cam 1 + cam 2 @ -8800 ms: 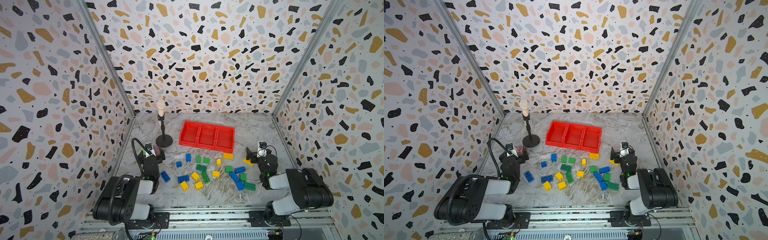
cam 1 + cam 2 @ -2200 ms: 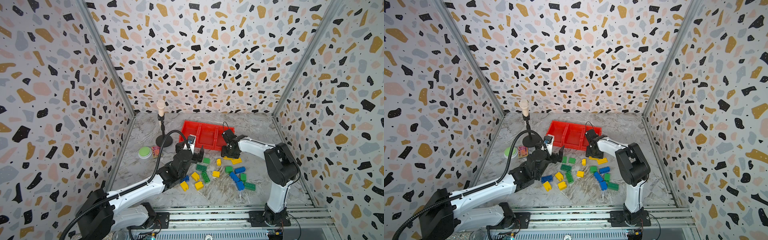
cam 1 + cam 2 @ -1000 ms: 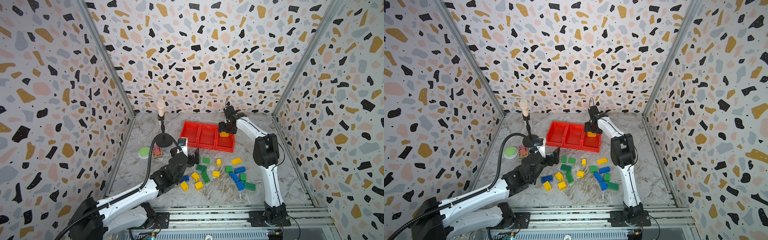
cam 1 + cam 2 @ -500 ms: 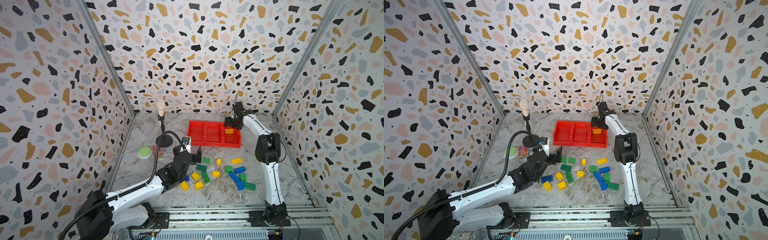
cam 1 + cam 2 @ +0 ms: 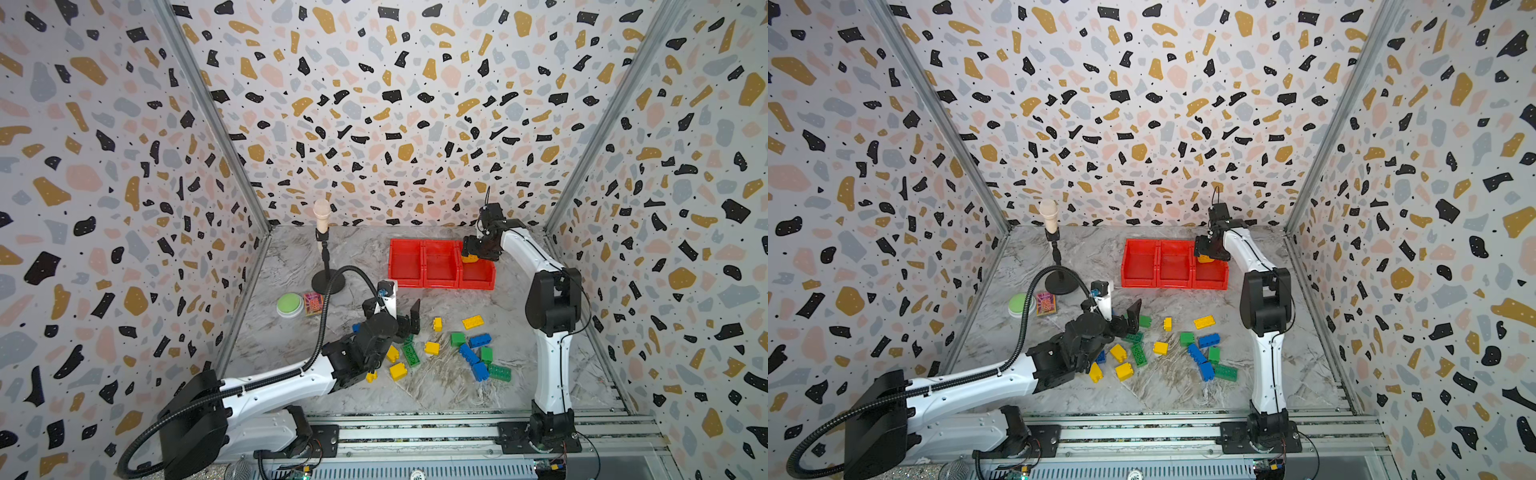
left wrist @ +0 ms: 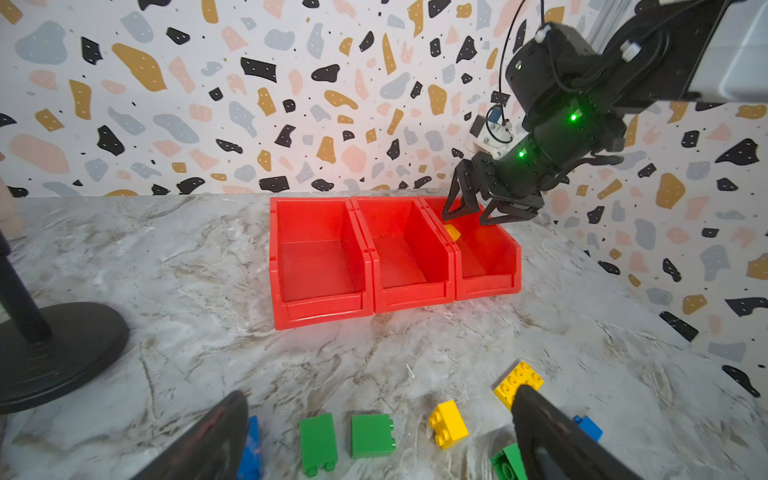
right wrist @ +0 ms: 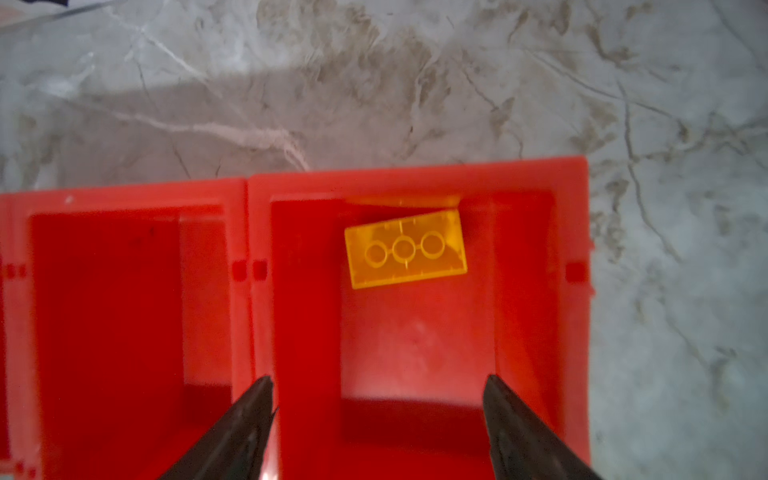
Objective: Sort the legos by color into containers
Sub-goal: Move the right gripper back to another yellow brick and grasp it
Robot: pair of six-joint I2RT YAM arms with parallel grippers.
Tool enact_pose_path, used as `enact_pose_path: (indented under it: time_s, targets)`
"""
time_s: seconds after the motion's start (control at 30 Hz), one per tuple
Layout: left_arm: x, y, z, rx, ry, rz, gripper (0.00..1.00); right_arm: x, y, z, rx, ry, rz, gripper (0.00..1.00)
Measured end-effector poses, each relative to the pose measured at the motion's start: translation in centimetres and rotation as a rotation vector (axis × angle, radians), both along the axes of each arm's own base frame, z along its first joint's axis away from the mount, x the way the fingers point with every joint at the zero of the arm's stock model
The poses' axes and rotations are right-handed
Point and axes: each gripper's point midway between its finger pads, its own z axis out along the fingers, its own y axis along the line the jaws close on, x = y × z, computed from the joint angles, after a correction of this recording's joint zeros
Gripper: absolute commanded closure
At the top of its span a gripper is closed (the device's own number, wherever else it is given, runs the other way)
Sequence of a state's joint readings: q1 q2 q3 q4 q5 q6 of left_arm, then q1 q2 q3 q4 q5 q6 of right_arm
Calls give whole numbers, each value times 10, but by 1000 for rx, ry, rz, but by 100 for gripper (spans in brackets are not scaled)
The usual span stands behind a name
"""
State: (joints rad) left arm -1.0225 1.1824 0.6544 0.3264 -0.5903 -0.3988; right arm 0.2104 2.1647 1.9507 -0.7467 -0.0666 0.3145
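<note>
Three joined red containers (image 5: 440,274) (image 5: 1173,276) (image 6: 324,307) stand at the back. My right gripper (image 5: 478,249) (image 5: 1210,249) (image 6: 465,218) (image 7: 378,378) hovers open over the rightmost one. One long yellow lego (image 7: 405,251) (image 5: 469,258) (image 6: 452,232) lies studs-down in that bin, clear of the fingers. The other two bins look empty. Loose legos lie on the marble floor, among them a green one (image 6: 372,434), a yellow one (image 6: 448,424) (image 5: 432,348) and a blue one (image 5: 480,340). My left gripper (image 5: 392,309) (image 5: 1113,309) (image 6: 380,395) is wide open just above the pile's back-left edge, holding nothing.
A black stand with a round base (image 5: 328,284) (image 6: 62,349) is left of the bins. A round green button (image 5: 289,304) and a small patterned box (image 5: 313,303) sit by the left wall. Speckled walls close in three sides.
The row of bins has slid to the right, and my right gripper moved right with it above the last bin. The left arm has shifted only slightly over the pile.
</note>
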Motion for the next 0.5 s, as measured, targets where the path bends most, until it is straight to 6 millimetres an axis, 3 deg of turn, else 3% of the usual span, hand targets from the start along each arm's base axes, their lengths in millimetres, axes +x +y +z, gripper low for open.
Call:
enact_pose_path:
  time_s: [0.13, 0.23, 0.33, 0.5]
  targets:
    - [-7, -7, -2, -7, 7, -27, 0, -46, 4, 26, -21, -36, 22, 20]
    - [-9, -10, -5, 1, 15, -43, 0, -87, 7, 32, -12, -46, 34, 20]
    - [-10, -13, -12, 18, 27, -62, 0, -129, 3, 14, -10, -12, 32, 20]
    - [-11, -23, -28, 67, 54, -99, 0, -189, -9, -44, -28, 130, 33, 18]
